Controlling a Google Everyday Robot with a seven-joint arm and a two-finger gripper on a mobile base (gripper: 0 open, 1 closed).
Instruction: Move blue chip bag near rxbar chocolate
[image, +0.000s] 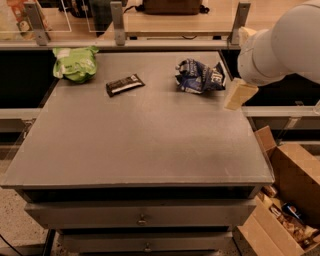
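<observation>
Grey laminate covers the table, a broad matte top with drawers beneath it and an open cardboard box on the floor off its right edge. The blue chip bag lies near the far right corner, a crumpled foil pouch with white patches, puffed and creased, no flat face to it. The rxbar chocolate lies toward the far edge, left of the middle, a thin dark rectangle set at a slight angle. The two are well apart. A bright green chip bag sits at the far left corner.

The tool hangs at the right edge of the table, just beside the blue bag and above the surface, on a bulky white arm. Its fingers are wide apart. It holds nothing.

The step in hand looks like the approach to the bag. Foil slips and collapses, so a good grasp would likely come down on the raised middle fold and close across the crumple, not at a loose corner. Carrying it left along the far edge, it should be set down short of the bar, without nudging that light flat wrapper.
</observation>
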